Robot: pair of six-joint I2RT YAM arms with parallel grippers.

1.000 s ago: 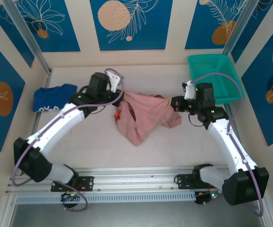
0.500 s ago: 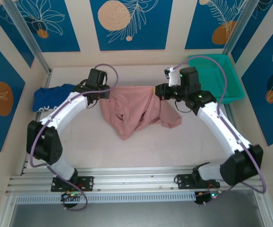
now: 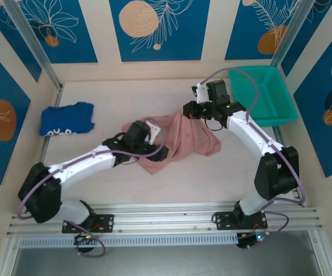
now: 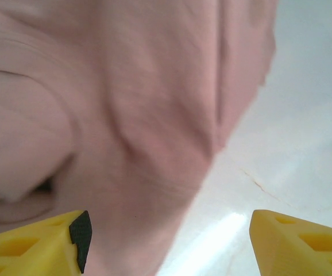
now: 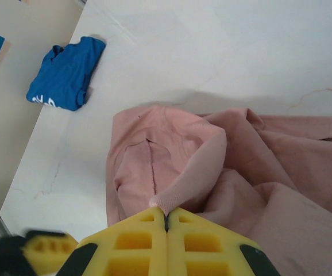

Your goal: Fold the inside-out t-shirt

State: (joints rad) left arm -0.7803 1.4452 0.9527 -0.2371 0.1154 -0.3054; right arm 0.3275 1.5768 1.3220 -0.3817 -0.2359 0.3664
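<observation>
**Pinch at far edge, open jaws at near-left end**

Crumpled mid-way across pale white table [image 3: 200, 178]: dusty-pink cotton t-shirt [image 3: 180, 135], long axis roughly left to right, bunched lobe toward near-left, loose tail toward right. Clamped at raised far edge by right gripper [image 3: 184, 110], yellow fingers [image 5: 200, 241] pressed together on a fold of fabric. Overlapped at near-left end by left gripper [image 3: 159, 152], jaws standing wide apart just above cloth, holding nothing.

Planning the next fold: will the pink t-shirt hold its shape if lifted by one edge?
Probably not: the pink t-shirt lies crumpled in soft folds, so it should droop. The right gripper pinches a thin edge, so it seems light.
</observation>
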